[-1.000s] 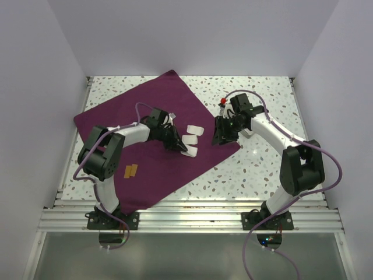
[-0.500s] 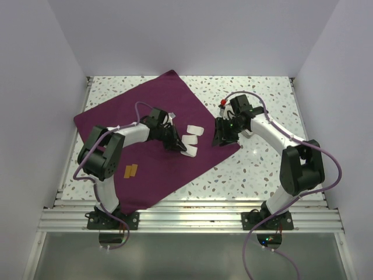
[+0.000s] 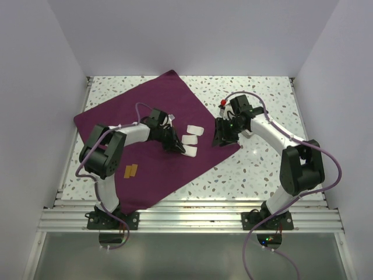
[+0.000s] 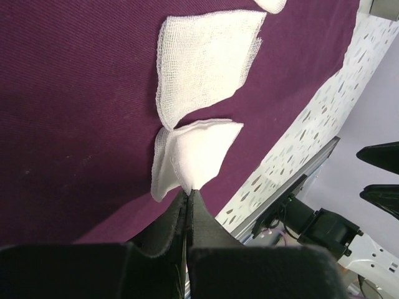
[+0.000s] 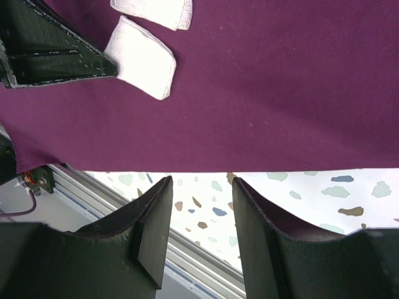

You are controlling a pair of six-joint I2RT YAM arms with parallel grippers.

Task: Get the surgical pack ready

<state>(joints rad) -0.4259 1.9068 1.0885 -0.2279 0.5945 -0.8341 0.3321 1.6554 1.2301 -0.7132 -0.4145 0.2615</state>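
We judge the job to be in its early-to-middle part. The surgical pack lies spread out as one flat sheet on the worktop, under both grippers, with no corner folded in yet. Its right-side corner reaches beneath the right gripper.

The left gripper has its fingers pressed together. As far as the wrist view shows, they are pinching the near corner of the closest gauze pad, which sits directly ahead of its tips. Just beyond that one lies a second gauze pad, looser and partly opened out. A third gauze pad lies further ahead again. All three rest on the cloth, in a short row between the two grippers.

The right gripper is spread about halfway and holds nothing. It hovers over the edge of the cloth, and speckled worktop shows between and below its fingers. The gauze row is ahead of it and off to one side, near the tip of the other gripper.

So, as we read it, the sheet is laid out and the pads are on it. Settling the pinched pad into place seems to be the step in hand. Folding the cloth over the contents into a closed bundle looks entirely undone.
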